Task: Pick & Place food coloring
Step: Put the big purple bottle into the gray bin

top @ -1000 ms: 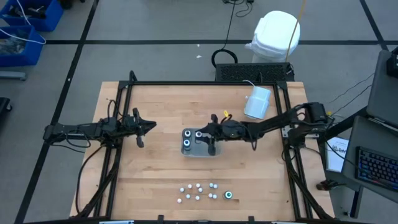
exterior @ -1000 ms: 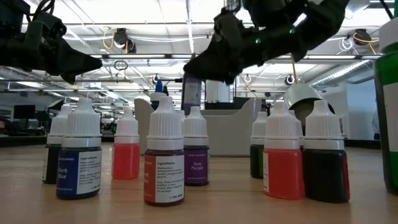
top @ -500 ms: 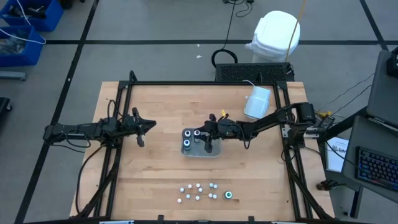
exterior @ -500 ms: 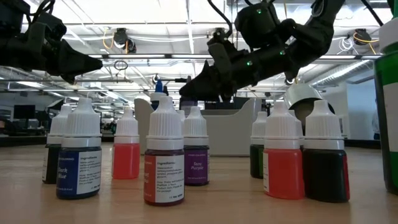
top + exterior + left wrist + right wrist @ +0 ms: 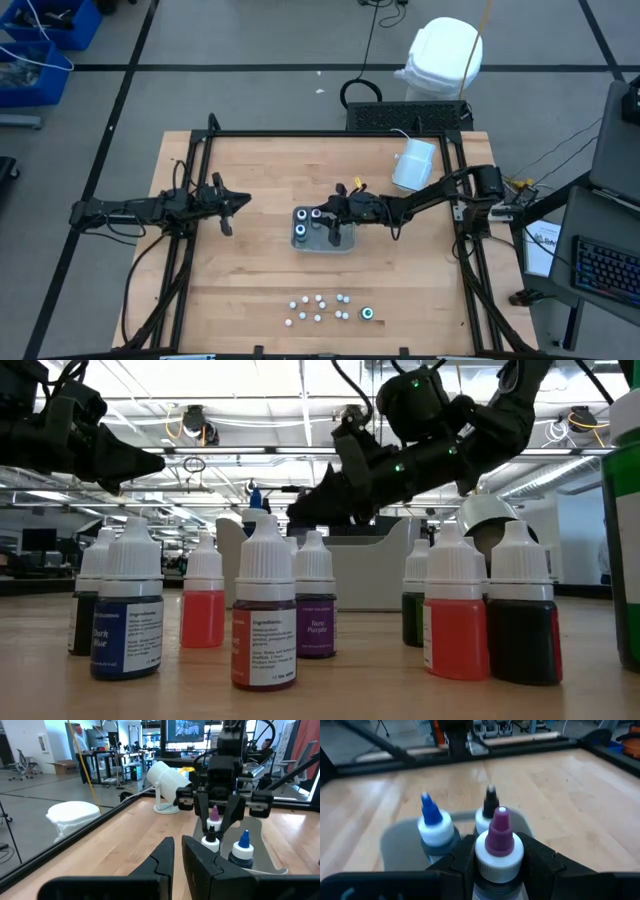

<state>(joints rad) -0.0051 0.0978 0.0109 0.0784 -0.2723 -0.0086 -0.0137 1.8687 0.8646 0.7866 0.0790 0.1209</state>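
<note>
Right gripper [image 5: 331, 226]: over the clear tray [image 5: 345, 243] at the middle of the counter [image 5: 250, 280], clenched on a purple-tipped bottle [image 5: 499, 842]; its fingers [image 5: 542, 857] press both sides of the bottle's white collar.
Purple-tipped bottle: held upright just above the tray, at about 3 o'clock from the two bottles standing there.
Blue-tipped bottle [image 5: 434, 824]: stands in the tray, white collar, dark body.
Black-tipped bottle [image 5: 489, 810]: stands in the tray just beside the blue one, directly beyond the held bottle as the right wrist view shows it.
Left gripper [image 5: 226, 207]: waits at 9 o'clock of the counter, well apart from the tray, fingers nearly together and grasping nothing.
Small bottles [image 5: 318, 308]: a loose cluster of white caps at 6 o'clock, near the counter's front edge; the low view shows red, blue, purple and dark green fills.
Green-topped bottle [image 5: 367, 314]: the bigger round one at the cluster's 3 o'clock end.
White cylinder [image 5: 414, 165]: stands at about 2 o'clock from the tray, beside the right arm.
In the way: only the two standing bottles, close to the held one.
</note>
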